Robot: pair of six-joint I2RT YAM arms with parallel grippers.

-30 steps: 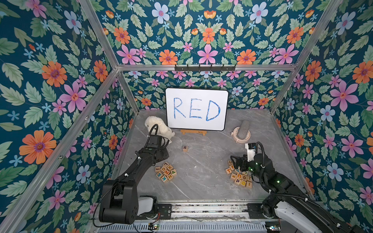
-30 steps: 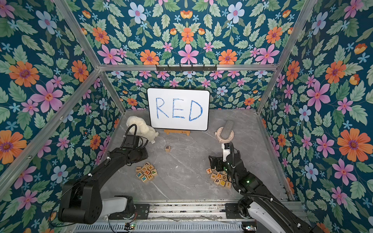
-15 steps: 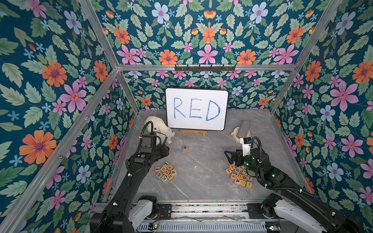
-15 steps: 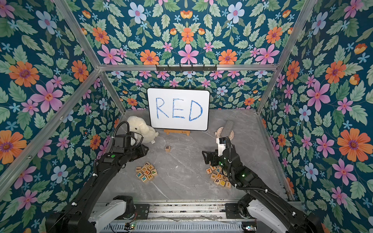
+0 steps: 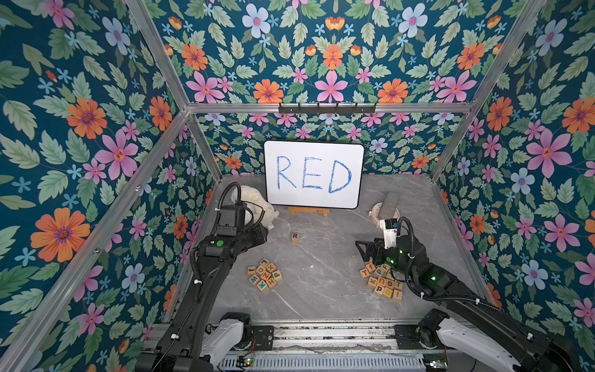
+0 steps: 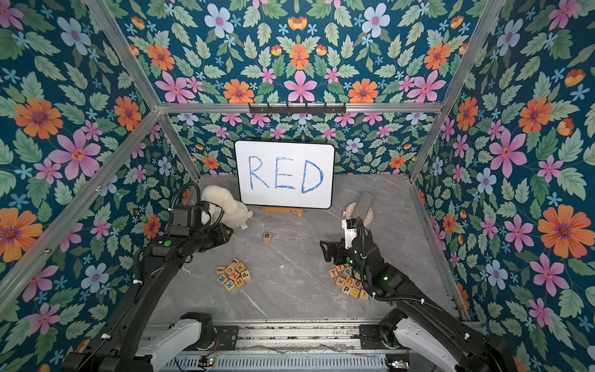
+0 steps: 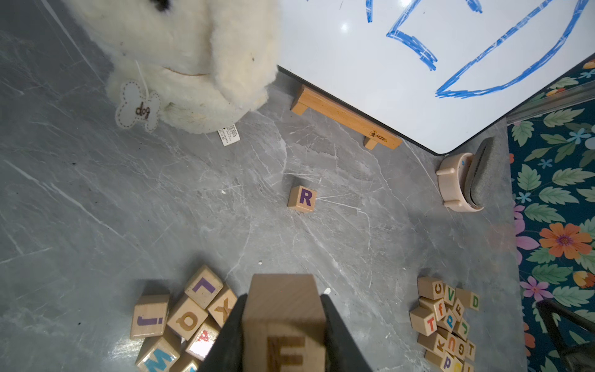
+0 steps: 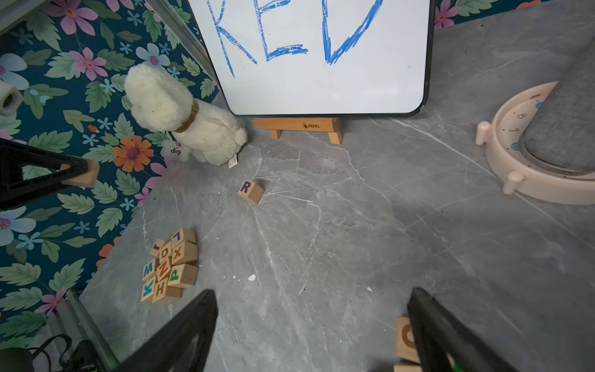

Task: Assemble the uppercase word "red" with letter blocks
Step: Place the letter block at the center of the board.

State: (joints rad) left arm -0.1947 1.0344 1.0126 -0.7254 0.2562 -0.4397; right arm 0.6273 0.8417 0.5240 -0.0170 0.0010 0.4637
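Observation:
The purple R letter block (image 5: 295,237) (image 6: 267,237) (image 7: 302,198) (image 8: 251,191) lies alone on the grey floor before the board. My left gripper (image 7: 283,296) (image 5: 262,233) is shut on the orange-brown E block (image 7: 283,322), held above the floor to the left of the R; the right wrist view shows that block (image 8: 88,175) at the fingertips. A green D block (image 7: 471,301) sits at the edge of the right pile (image 5: 381,280). My right gripper (image 8: 312,309) (image 5: 362,249) hangs open and empty at that pile's far-left edge.
A second pile of letter blocks (image 5: 264,275) (image 8: 169,269) lies under the left arm. At the back stand the whiteboard (image 5: 314,174) on a wooden easel (image 5: 309,211), a white plush dog (image 5: 257,206) and a pink clock (image 5: 375,215) with a grey bar on it.
The left arm has risen and straightened, still holding its block. The right gripper has lifted off its pile toward the far left, staying open.

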